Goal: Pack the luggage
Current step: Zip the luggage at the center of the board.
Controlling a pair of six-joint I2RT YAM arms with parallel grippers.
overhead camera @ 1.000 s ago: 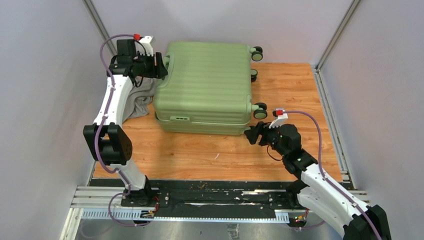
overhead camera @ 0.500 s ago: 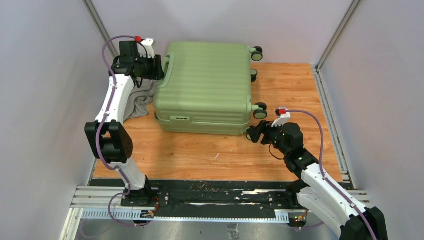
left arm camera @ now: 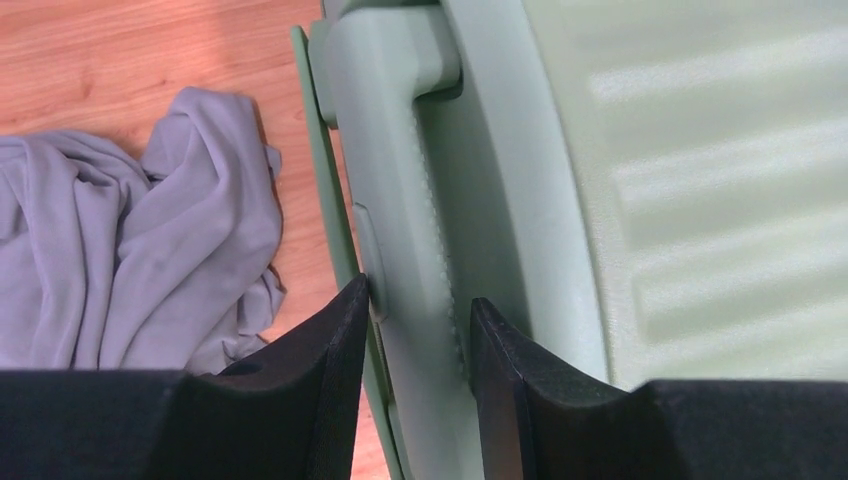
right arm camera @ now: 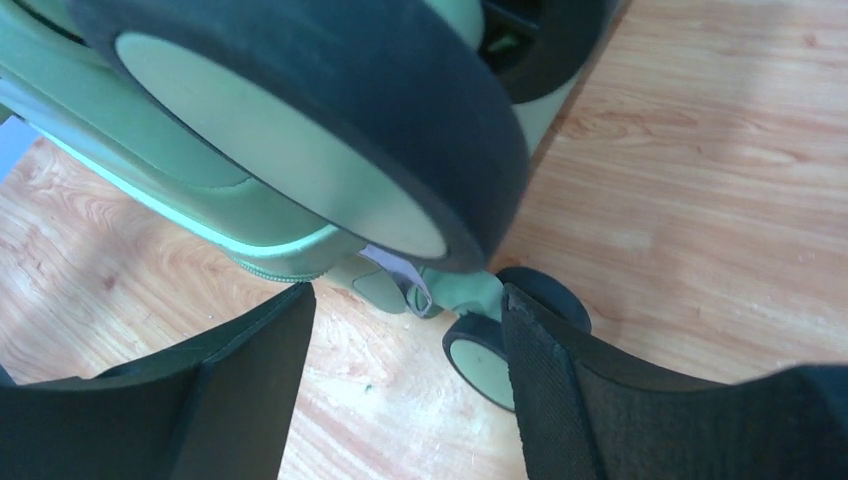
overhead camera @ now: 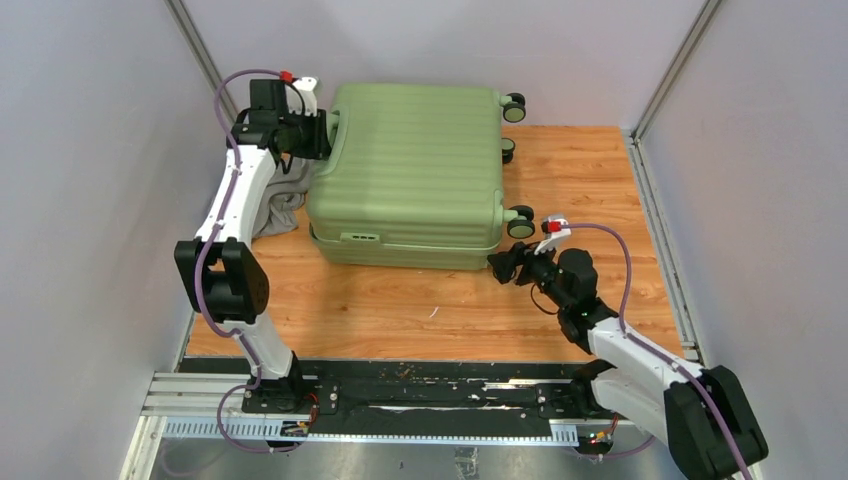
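Wooden tabletop [overhead camera: 400, 310] between pale walls carries the whole scene. The left gripper [left arm camera: 415, 305] has narrowed over the last second, and its jaws now flank the suitcase's green side handle [left arm camera: 400, 180]. Both fingers sit against it, though I cannot tell whether the grip is firm. A crumpled grey cloth [left arm camera: 150, 250] lies on the wood just beside that handle. The right gripper [right arm camera: 405, 300] has edged in at the near right corner, jaws wide and empty, with a zipper pull [right arm camera: 412, 290] between them under a caster wheel [right arm camera: 330, 130]. The luggage [overhead camera: 410, 170] lies flat and shut at the table's middle, unmoved. Probably it gets opened next, since the cloth is still unpacked.
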